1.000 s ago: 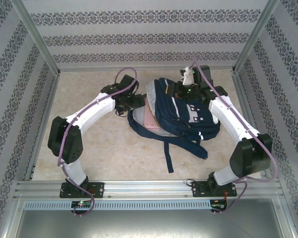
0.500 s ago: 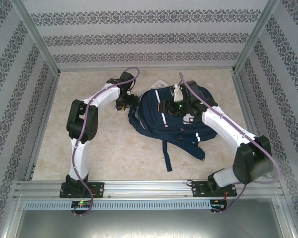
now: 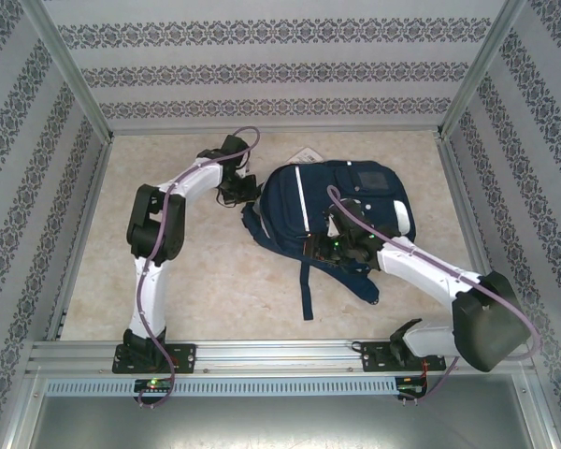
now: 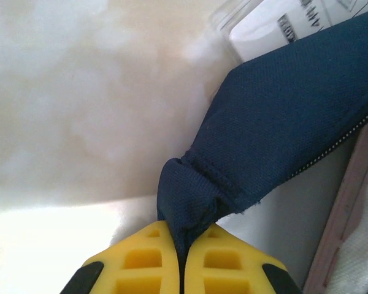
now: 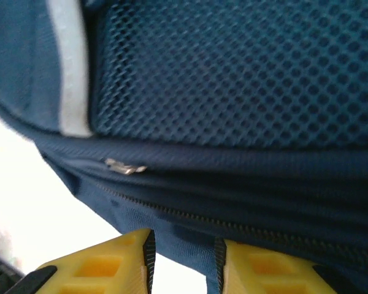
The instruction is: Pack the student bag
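Bag [image 3: 346, 201] is lying flat on the table [image 3: 206, 281], right of centre, front up, between my two arms. One strap [image 3: 305, 285] is trailing toward the near edge.

Left gripper [image 4: 183, 236] is sitting at the bag's far-left edge. The jaws are clamped tight on a sewn navy tab [image 4: 187, 184] with no gap showing, and the fabric is bunching just above the fingertips. A white printed packet [image 4: 294, 21] is lying on the table just past that edge. A pink edge [image 4: 349, 196] is showing by the opening; I'm reading it as something inside the bag, not certain.

Right gripper [image 5: 184, 242] is working the near side, just under the zipper line. The jaws are standing partly apart with the bag's lower hem running between them. I can't tell if they're actually biting or just straddling it. The zipper pull [image 5: 126, 166] is lying up and left of the fingers, apart from them, and the mesh [image 5: 233, 73] is above it.

Handling, my read:
- It's soft woven fabric and isn't holding shape, so it'll sag and fold wherever it's unsupported.
- It's probably carrying some weight, so I'm expecting drag rather than a clean lift.
- The weave is grippy, so slip isn't the worry, but layers bunching in the jaws is.
- Best holds are the stitched tabs, seams and strap roots, not the mesh or a flat panel.
- The pull is small and metal and is looking fiddly, so the other side needs tension while working it.
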Motion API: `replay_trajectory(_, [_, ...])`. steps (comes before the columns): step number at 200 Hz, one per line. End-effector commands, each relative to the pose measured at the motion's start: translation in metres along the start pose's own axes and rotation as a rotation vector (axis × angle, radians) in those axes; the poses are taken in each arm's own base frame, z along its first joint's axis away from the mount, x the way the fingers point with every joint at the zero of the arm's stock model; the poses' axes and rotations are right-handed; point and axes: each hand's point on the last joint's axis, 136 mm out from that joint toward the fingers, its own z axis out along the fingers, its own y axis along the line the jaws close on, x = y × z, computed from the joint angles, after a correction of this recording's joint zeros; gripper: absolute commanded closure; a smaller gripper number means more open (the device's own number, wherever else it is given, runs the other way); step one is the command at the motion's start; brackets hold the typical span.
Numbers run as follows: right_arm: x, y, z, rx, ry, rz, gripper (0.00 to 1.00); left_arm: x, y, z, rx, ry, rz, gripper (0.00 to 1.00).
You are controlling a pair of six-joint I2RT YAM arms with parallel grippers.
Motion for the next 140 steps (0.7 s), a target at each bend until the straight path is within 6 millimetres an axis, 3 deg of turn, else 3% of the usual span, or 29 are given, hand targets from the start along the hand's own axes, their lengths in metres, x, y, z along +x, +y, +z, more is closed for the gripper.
replay_trajectory(1, [-0.022,-0.022,0.010,0.114,-0.043,-0.008,0.66,0.016,0.049,-0.014,-0.084,0.005,-0.114,1.00])
replay_trajectory(19, [-0.036,-0.027,0.018,0.146,-0.041,-0.022,0.66,0.031,0.061,-0.033,-0.092,-0.025,-0.126,1.00])
replay_trajectory(68, [-0.089,-0.024,0.041,0.208,-0.065,-0.081,0.66,0.107,0.082,-0.060,-0.094,-0.019,-0.187,1.00])
replay_trajectory(94, [-0.120,-0.021,0.051,0.206,-0.086,-0.082,0.66,0.152,0.071,-0.072,-0.074,-0.029,-0.168,1.00])
replay_trajectory(140, [-0.164,-0.003,0.070,0.173,-0.099,-0.126,0.65,0.210,0.011,-0.082,-0.012,-0.080,-0.061,1.00])
